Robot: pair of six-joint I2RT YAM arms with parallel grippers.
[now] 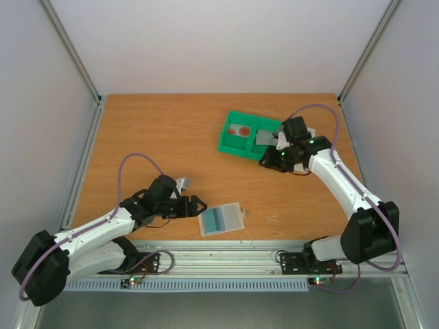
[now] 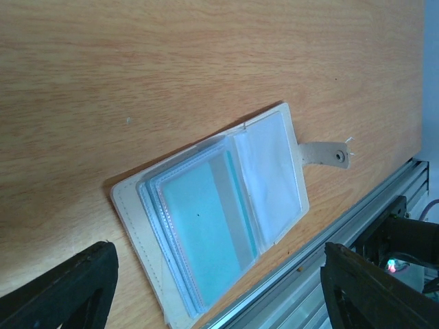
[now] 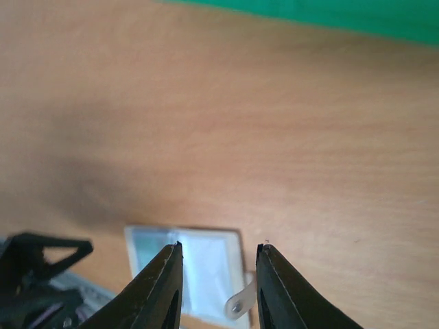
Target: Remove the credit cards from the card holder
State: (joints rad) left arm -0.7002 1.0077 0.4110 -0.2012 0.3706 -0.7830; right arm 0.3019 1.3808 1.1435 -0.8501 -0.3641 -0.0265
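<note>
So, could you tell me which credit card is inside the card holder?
The teal card, visible through the clear sleeve of the card holder; the red-marked card and the greyish card lie in the green bin.

Near the front edge of the table, the flat pale card holder (image 2: 267, 171) with clear plastic sleeves runs off the bottom of the left wrist view, so one corner is lost. The thin teal card (image 2: 195, 219) sits under stacked sleeves, and whether more cards lie beneath it cannot be told. The left gripper (image 2: 216, 253) shows only its black fingers (image 2: 75, 288), cut off at the bottom corners.

Toward the far right corner, the white right arm (image 1: 336, 171) covers part of the green plastic bin (image 1: 230, 147) and one edge of the flat greyish card (image 1: 263, 137). The small red-marked card (image 1: 240, 130) is too tiny to read.

The right wrist view is blurry. The right gripper (image 3: 221, 247) hides part of the holder.
</note>
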